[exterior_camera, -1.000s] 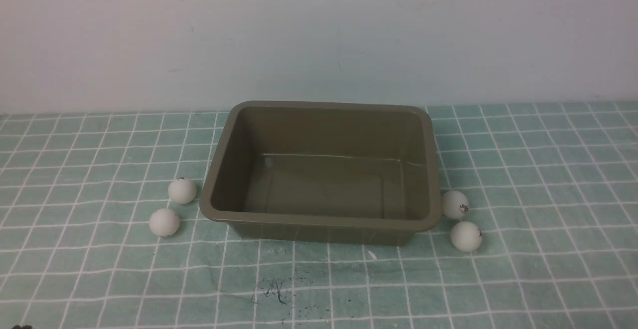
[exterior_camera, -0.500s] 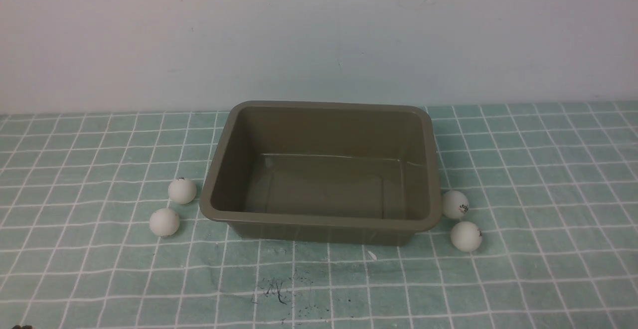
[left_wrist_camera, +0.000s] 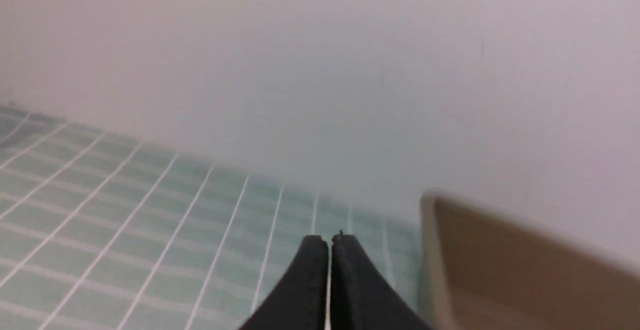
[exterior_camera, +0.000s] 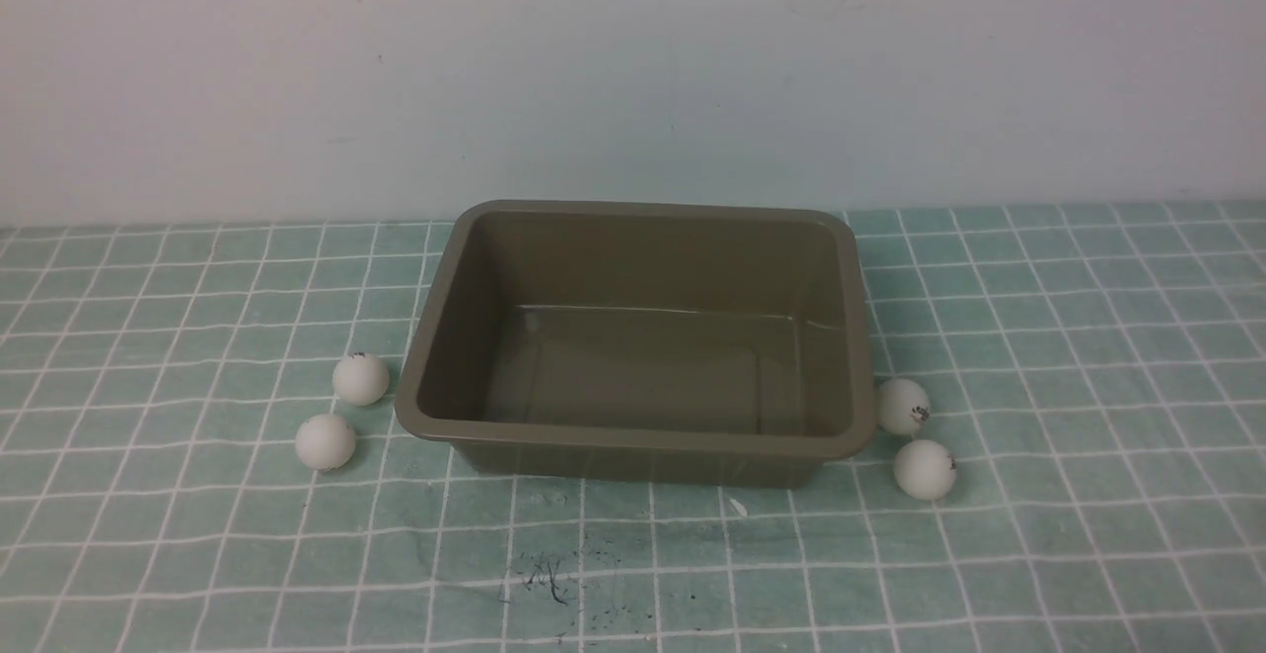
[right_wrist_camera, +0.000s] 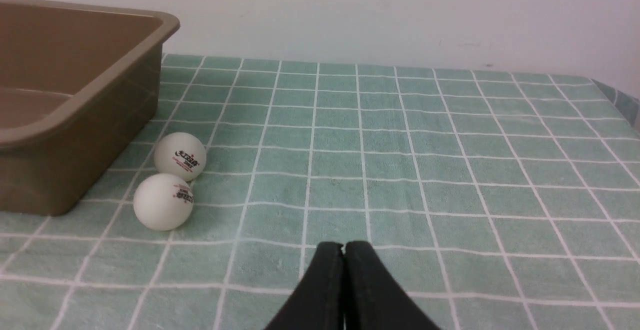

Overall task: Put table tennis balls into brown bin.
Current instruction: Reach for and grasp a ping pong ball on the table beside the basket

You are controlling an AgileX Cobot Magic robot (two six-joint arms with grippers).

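The brown bin (exterior_camera: pixel 633 445) stands empty in the middle of the green checked cloth. Two table tennis balls (exterior_camera: pixel 361 379) (exterior_camera: pixel 325 441) lie just left of it, and two more (exterior_camera: pixel 903 406) (exterior_camera: pixel 925 469) lie just right of it. In the right wrist view the right-hand balls (right_wrist_camera: pixel 180 156) (right_wrist_camera: pixel 163 202) rest beside the bin's corner (right_wrist_camera: pixel 75 115). My right gripper (right_wrist_camera: pixel 344 246) is shut and empty, well above the cloth, short of those balls. My left gripper (left_wrist_camera: pixel 329 239) is shut and empty, with the bin's blurred edge (left_wrist_camera: pixel 430 250) beside it. Neither gripper shows in the front view.
A pale wall (exterior_camera: pixel 633 69) rises right behind the bin. The checked cloth (exterior_camera: pixel 1088 356) covers the table on both sides, and dark ink marks (exterior_camera: pixel 544 574) lie on it in front of the bin. The cloth's edge (right_wrist_camera: pixel 617 97) shows in the right wrist view.
A small dark shape at the bottom left corner of the front view has gone from sight. The bin and balls have not moved.
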